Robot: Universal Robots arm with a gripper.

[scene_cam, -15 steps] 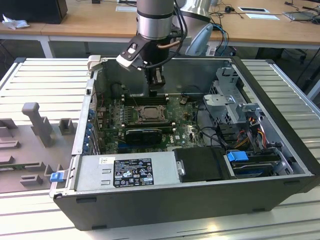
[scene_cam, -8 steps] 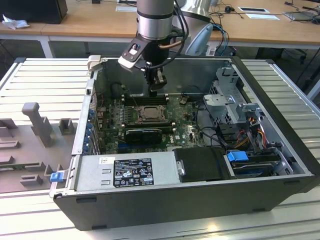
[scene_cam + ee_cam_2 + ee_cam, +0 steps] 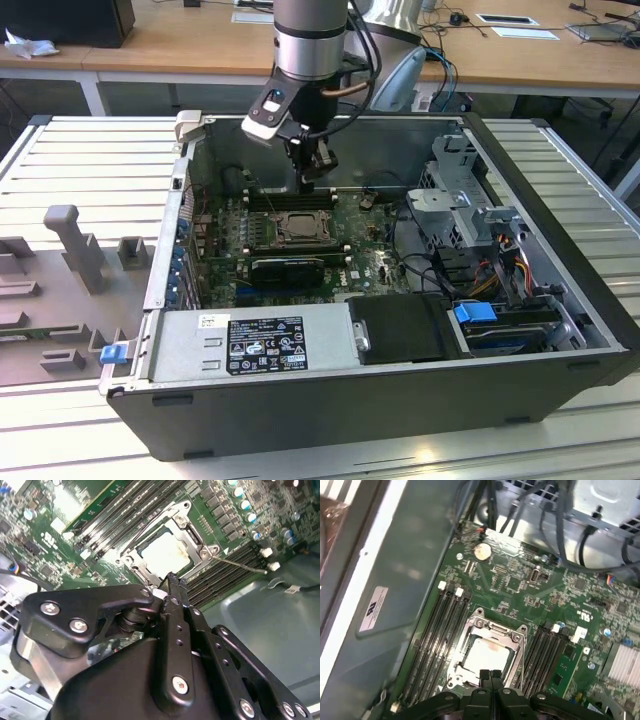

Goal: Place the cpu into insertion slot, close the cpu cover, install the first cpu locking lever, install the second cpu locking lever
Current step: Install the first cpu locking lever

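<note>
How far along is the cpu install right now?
Done: the cpu lies seated with the cpu cover down over it. In hand: nothing; the gripper, jaws shut, is at the cover's edge. Left: one locking lever sticks out sideways, seemingly unlatched.

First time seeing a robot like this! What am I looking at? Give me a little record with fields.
Setting: open computer case with a green circuit board inside
Chip: cpu lying flat on the board, pale top up
Cover: cpu cover down, framing the chip
Gripper: gripper shut, empty, tips by the cover's edge
</note>
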